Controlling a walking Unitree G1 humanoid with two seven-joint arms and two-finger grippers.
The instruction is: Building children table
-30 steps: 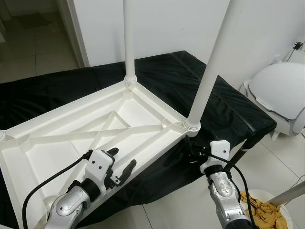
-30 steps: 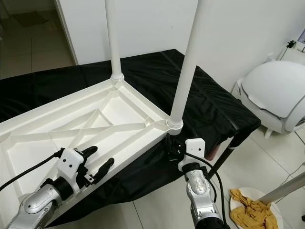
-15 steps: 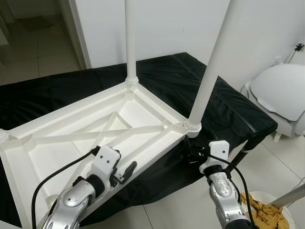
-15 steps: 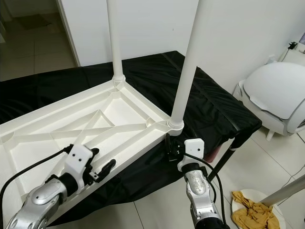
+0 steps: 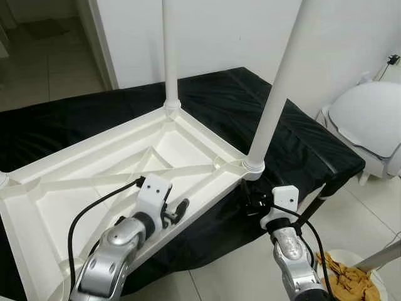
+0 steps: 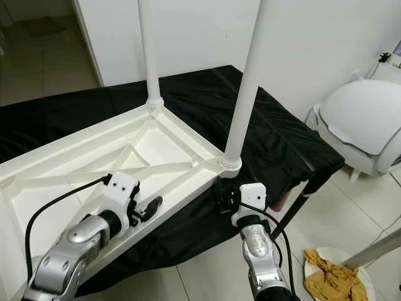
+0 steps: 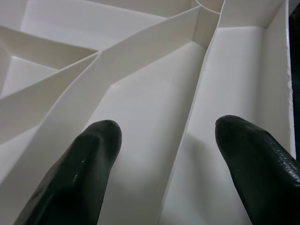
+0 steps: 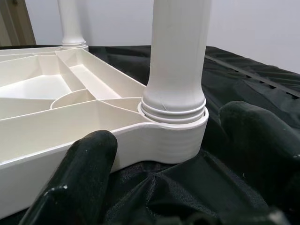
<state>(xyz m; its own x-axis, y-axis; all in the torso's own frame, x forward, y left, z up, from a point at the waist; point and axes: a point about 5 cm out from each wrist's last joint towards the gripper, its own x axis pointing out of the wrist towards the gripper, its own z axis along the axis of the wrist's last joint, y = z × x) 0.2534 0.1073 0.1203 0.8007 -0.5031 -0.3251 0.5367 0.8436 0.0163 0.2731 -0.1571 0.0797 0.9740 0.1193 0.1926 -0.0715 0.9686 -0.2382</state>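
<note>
A white plastic children's table top lies upside down on a black cloth. Two white legs stand upright in its corner sockets, a far leg and a near-right leg. My left gripper hovers open over the near long rim; in the left wrist view its fingers straddle an inner rib. Below the near-right corner my right gripper is open and points at the near-right leg's socket, with one finger either side of it and nothing held.
A white round-lidded appliance stands on the tiled floor at the right. A white basin with a yellow cloth and a slanting metal pole are at the lower right. A doorway opens at the back left.
My left arm has reached forward and to the right along the table's near rim, toward the near-right corner. The right gripper has stayed by the socket.
</note>
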